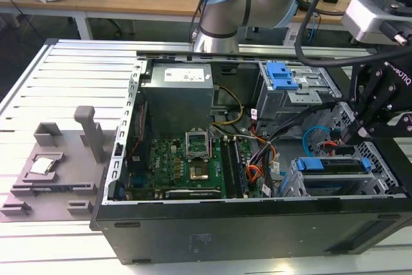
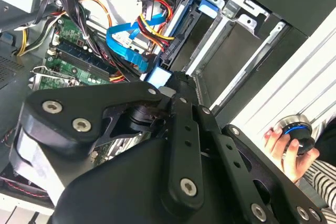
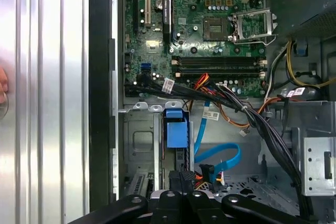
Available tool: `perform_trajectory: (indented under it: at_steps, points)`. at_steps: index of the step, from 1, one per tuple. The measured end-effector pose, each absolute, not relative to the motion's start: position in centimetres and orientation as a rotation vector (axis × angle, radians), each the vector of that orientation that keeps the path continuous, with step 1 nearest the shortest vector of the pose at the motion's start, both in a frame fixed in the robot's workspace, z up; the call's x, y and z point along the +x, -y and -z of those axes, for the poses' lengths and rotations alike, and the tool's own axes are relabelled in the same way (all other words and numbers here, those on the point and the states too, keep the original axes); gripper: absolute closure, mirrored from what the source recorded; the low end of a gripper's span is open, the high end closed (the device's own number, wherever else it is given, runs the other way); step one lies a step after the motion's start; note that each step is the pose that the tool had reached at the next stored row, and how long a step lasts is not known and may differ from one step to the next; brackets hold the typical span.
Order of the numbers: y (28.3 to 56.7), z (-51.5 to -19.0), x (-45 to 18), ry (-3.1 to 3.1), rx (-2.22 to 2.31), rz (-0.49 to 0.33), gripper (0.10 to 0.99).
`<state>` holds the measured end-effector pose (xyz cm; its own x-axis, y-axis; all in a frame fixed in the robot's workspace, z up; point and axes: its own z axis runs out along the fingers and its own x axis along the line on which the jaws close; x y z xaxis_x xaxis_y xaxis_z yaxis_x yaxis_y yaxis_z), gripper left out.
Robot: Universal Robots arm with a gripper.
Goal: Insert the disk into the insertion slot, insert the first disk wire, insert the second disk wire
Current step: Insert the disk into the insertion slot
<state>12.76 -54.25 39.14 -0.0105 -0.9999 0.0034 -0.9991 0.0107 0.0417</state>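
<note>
The disk point(image 1: 331, 167), silver with a bright blue carrier point(image 3: 176, 129), sits inside the insertion slot point(image 1: 297, 183), the low perforated cage point(image 3: 137, 141) at the case's front corner. My gripper point(image 1: 353, 136) hangs just behind that cage, toward the exterior view's right. In both wrist views its fingers point(image 3: 169, 199) are drawn together, with a black wire connector point(image 3: 181, 178) off to one side. Red, orange and yellow leads run from that connector. A blue flat disk wire point(image 3: 220, 157) loops beside it point(image 2: 126, 43). The gripper's tip point(image 2: 167, 85) is partly hidden by its own linkage.
The open computer case point(image 1: 244, 230) lies on a slotted metal table point(image 1: 71, 75). A taller grey cage with a blue clip point(image 1: 282, 76) stands behind. Motherboard point(image 1: 193, 165), power supply point(image 1: 177, 94) and cable bundles point(image 3: 252, 119) crowd the interior. A person's hand point(image 2: 286, 148) rests on a knob outside the case.
</note>
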Motion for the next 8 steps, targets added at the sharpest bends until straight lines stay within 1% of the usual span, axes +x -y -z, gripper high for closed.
perform_trajectory:
  at_steps: [8]
  points:
    - [54.24,-38.21,12.80,2.210,2.187,0.042,0.980]
